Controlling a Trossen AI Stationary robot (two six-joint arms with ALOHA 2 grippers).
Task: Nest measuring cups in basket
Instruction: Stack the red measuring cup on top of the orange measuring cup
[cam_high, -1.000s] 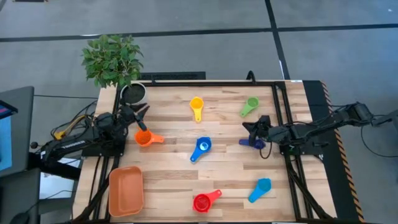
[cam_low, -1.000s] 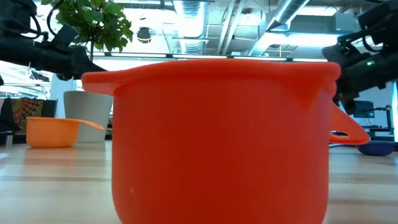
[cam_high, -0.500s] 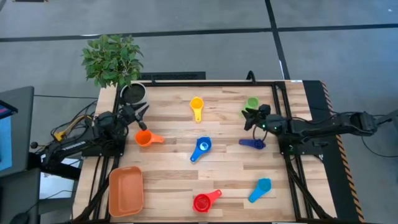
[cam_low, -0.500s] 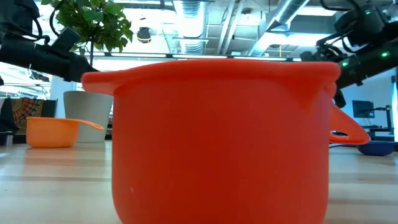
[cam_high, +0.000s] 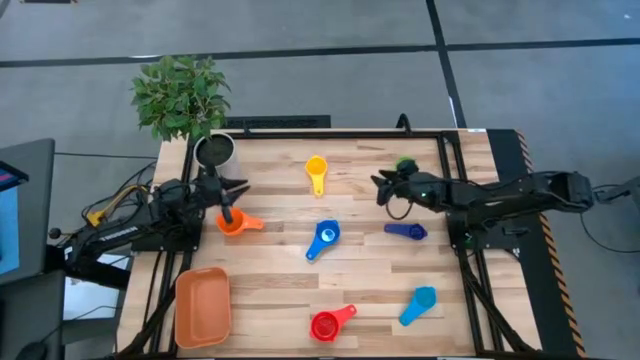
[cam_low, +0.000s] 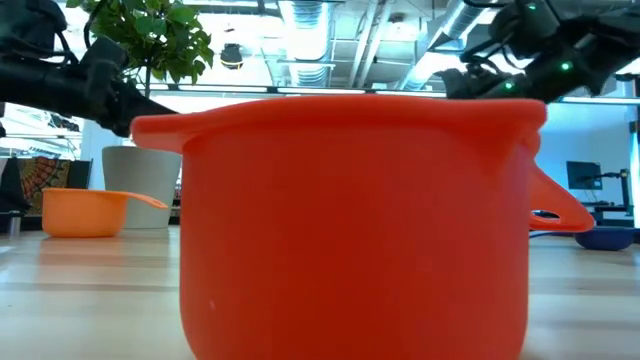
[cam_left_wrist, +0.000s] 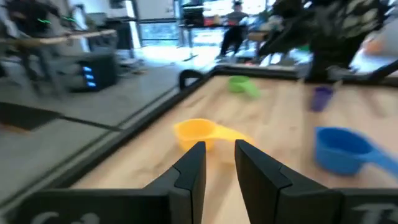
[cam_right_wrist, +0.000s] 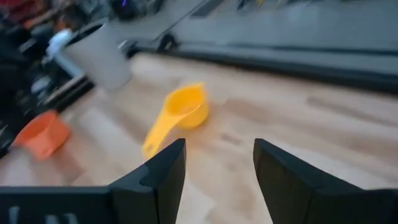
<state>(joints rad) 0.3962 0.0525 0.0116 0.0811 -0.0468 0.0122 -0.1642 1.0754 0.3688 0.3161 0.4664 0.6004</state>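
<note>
Several measuring cups lie apart on the table, each resting on its base: yellow (cam_high: 316, 172), orange (cam_high: 232, 222), blue (cam_high: 325, 238), dark blue (cam_high: 405, 231), light blue (cam_high: 420, 303) and red (cam_high: 328, 323). The green cup (cam_high: 405, 163) is partly hidden under my right arm. The orange basket (cam_high: 203, 305) sits at the near left corner. My left gripper (cam_high: 230, 197) hovers slightly open, well above the orange cup. My right gripper (cam_high: 381, 187) is open in the air between the green and yellow cups, and faces the yellow cup (cam_right_wrist: 180, 112).
A white plant pot (cam_high: 213, 150) stands at the far left corner, close behind my left gripper. The red cup (cam_low: 350, 220) fills most of the low view. Bare wood lies between the cups in the middle of the table.
My right gripper has risen from beside the dark blue cup. It has moved toward the far edge and the left, past the green cup, and now faces the yellow cup. My left gripper has swung a little toward the right, over the orange cup. No cup has moved.
</note>
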